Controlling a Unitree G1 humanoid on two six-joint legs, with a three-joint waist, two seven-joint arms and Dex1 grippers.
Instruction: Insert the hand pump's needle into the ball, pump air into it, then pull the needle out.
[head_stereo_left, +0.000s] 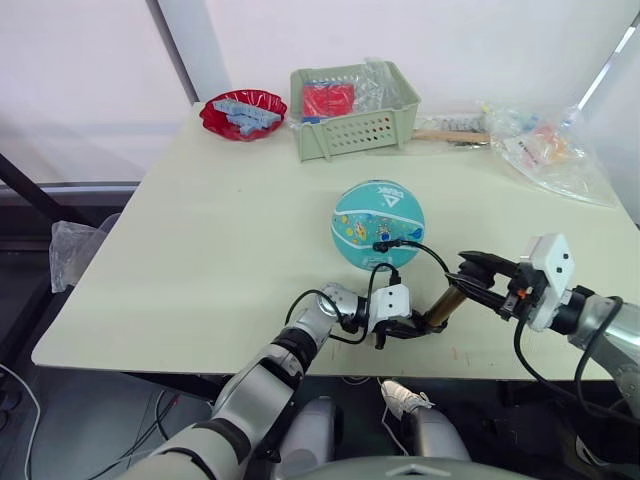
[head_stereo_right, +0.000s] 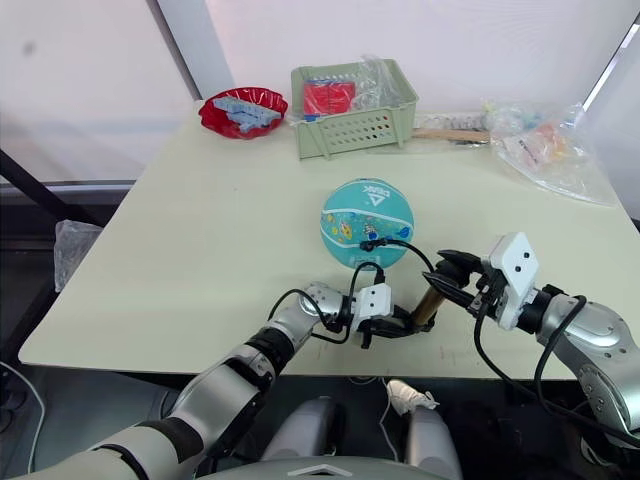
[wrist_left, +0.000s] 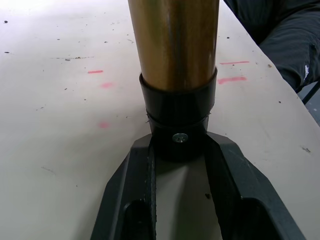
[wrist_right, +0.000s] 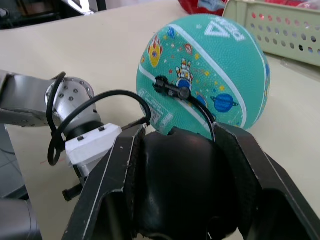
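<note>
The teal ball (head_stereo_left: 378, 223) with cartoon prints rests on the table (head_stereo_left: 200, 230), just beyond both grippers. The hand pump (head_stereo_left: 443, 308), a bronze cylinder, lies tilted near the table's front edge. My left gripper (head_stereo_left: 402, 328) is shut on its black lower end (wrist_left: 177, 132). My right gripper (head_stereo_left: 473, 278) is shut on the pump's black handle (wrist_right: 180, 185). The thin black hose (head_stereo_left: 425, 250) loops from the pump up to the ball. Its small black fitting (wrist_right: 170, 89) sits against the ball's skin, and the needle tip is hidden there.
A green basket (head_stereo_left: 355, 125) with packets stands at the back, with a red bowl (head_stereo_left: 243, 112) to its left. Clear plastic bags (head_stereo_left: 555, 150) lie at the back right. The table's front edge (head_stereo_left: 300, 370) runs close to my left gripper.
</note>
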